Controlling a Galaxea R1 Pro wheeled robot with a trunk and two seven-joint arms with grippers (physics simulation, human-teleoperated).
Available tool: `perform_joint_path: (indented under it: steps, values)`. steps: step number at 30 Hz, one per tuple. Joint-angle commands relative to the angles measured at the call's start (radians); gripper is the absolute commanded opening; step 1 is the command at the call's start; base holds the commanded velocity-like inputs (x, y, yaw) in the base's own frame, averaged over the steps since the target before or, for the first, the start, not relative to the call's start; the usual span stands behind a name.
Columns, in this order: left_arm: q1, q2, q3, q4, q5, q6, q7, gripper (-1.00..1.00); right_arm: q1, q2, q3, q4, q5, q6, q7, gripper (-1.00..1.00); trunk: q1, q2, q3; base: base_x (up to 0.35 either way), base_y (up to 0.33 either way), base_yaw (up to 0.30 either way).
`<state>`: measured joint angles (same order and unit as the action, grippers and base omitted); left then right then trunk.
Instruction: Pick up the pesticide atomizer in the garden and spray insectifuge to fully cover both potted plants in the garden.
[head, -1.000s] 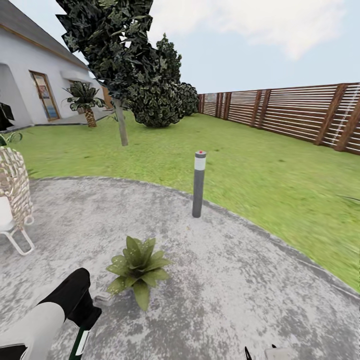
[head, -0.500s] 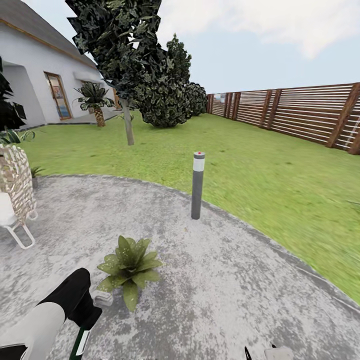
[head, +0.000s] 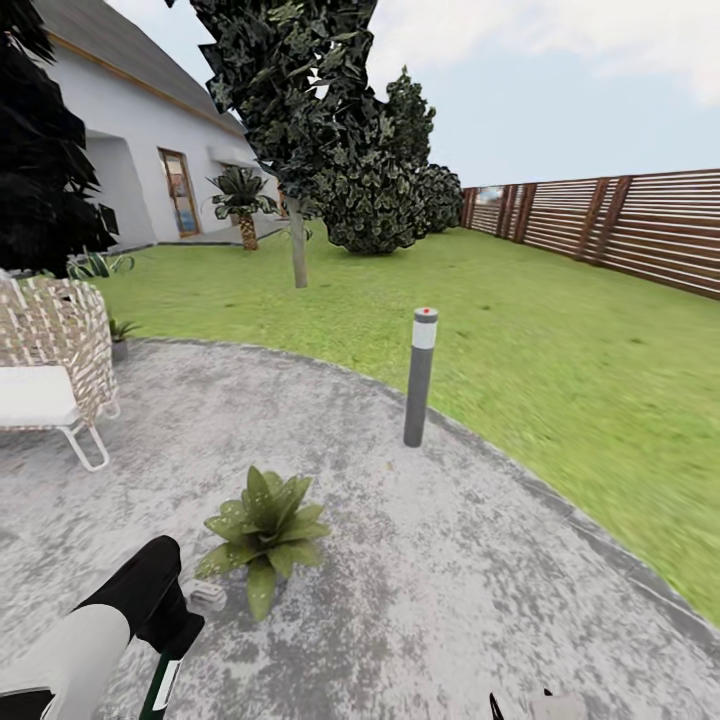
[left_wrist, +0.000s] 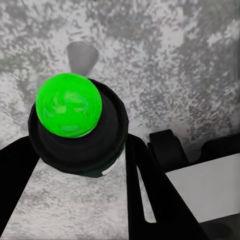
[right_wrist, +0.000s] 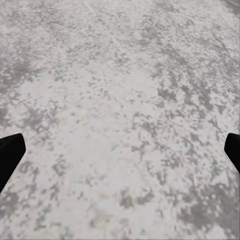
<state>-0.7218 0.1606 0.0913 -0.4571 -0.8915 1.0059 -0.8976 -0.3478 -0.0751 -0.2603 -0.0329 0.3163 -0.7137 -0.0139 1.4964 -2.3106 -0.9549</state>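
On patio (head: 420, 600): view swung left versus a second ago, chair (head: 50, 360) now further in frame, near potted plant (head: 262, 535) slightly closer to left gripper (head: 160, 640). Left gripper clamped on pesticide atomizer (left_wrist: 75, 125), green cap up, bottle low at left. Right gripper (right_wrist: 120, 155) spread wide, empty, over paving. Second potted plant (head: 120, 335) beside chair. Bollard lamp (head: 418, 376) beyond, clear of spray path. Likely lining up for spraying.

The pesticide atomizer (head: 160, 686), a slim dark green bottle with a white label, hangs upright over the grey patio (head: 420, 600) of the garden, gripped by the left tool (left_wrist: 80, 150); its bright green round cap (left_wrist: 69, 105) shows from above. One potted plant (head: 262, 528), a rosette of broad pointed leaves, stands on the paving just beside it
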Motion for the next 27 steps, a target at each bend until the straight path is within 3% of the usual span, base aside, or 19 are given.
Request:
perform_joint_path:
  steps: [1, 6, 22, 27]
  values:
    - [-0.001, -0.001, 0.006, -0.001, -0.011, 0.005, -0.009, -1.00, 0.000, 0.000, -0.008, 0.001, 0.010, -0.003, -0.001, 1.00, 0.000, 0.000, -0.001, 0.141, -0.271, 0.278]
    - [-0.001, -0.001, 0.006, -0.002, -0.010, 0.004, -0.009, -1.00, 0.000, 0.000, -0.008, 0.001, 0.010, -0.003, -0.001, 1.00, 0.000, 0.000, -0.001, 0.044, -0.287, 0.233]
    - [-0.001, 0.000, 0.004, -0.003, -0.010, 0.003, -0.009, -1.00, 0.000, 0.000, -0.008, 0.002, 0.012, -0.003, 0.000, 1.00, 0.000, 0.000, -0.001, 0.001, -0.290, 0.026]
    - [-0.005, -0.001, -0.002, -0.004, -0.009, 0.004, -0.009, -1.00, 0.000, 0.001, -0.008, 0.002, 0.012, -0.003, 0.000, 1.00, 0.000, 0.000, -0.001, 0.000, -0.062, 0.247]
